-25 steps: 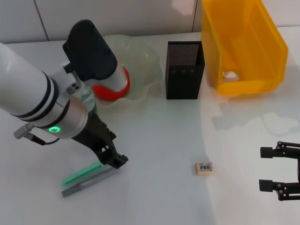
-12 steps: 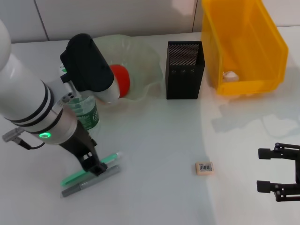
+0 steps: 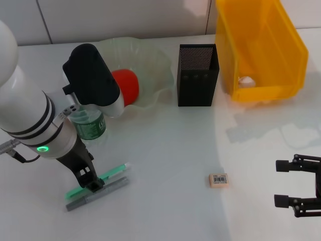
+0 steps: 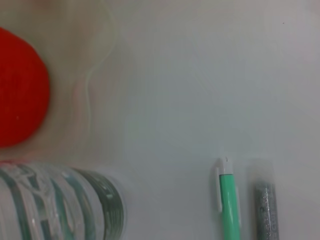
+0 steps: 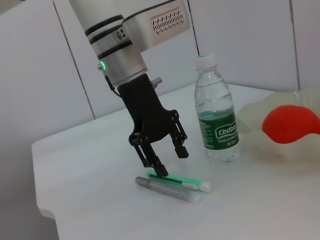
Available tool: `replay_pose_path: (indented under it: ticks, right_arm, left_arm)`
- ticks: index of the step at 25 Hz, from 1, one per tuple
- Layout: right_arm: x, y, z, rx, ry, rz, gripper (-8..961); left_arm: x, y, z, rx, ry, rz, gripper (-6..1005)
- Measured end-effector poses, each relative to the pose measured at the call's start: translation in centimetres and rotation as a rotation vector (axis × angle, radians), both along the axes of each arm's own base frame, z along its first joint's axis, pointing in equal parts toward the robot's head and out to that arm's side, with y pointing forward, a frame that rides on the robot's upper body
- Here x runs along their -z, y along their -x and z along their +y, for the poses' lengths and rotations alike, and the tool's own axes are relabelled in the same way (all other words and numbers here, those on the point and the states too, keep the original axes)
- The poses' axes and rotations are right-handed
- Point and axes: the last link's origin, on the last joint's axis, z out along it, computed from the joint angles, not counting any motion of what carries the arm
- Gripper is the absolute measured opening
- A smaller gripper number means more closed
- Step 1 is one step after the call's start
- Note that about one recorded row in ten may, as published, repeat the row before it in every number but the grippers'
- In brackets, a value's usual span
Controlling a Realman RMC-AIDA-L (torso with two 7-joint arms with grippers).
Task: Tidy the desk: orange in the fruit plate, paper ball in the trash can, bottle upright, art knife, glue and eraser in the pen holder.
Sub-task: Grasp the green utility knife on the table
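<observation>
With jaws spread, left gripper (image 3: 93, 182) hangs right over the green art knife (image 3: 98, 179) and grey glue (image 3: 96, 195), lying parallel on the desk (image 3: 170, 150), long axes crossing the fingers; right gripper (image 3: 291, 187) idle, far off

bottle (image 3: 89, 125): mostly behind left arm | trash can (image 3: 261, 45): top cropped

One orange (image 3: 125, 85), one bottle (image 5: 217, 118), one eraser (image 3: 218, 179), one pen holder (image 3: 197, 75), one trash can (image 3: 261, 45), plus two pen-like things near left: green (image 5: 180, 183) and grey (image 5: 165, 189), hard to say which is what.
</observation>
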Motion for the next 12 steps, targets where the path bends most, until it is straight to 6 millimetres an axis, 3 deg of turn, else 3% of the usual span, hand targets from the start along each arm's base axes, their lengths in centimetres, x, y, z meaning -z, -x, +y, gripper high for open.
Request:
replay_pose_path:
  ticks: [12]
  right_arm:
    - [0.09, 0.15, 0.16, -0.006, 0.002, 0.001, 800]
  left_arm:
    - [0.12, 0.64, 0.32, 0.002, -0.002, 0.031, 513]
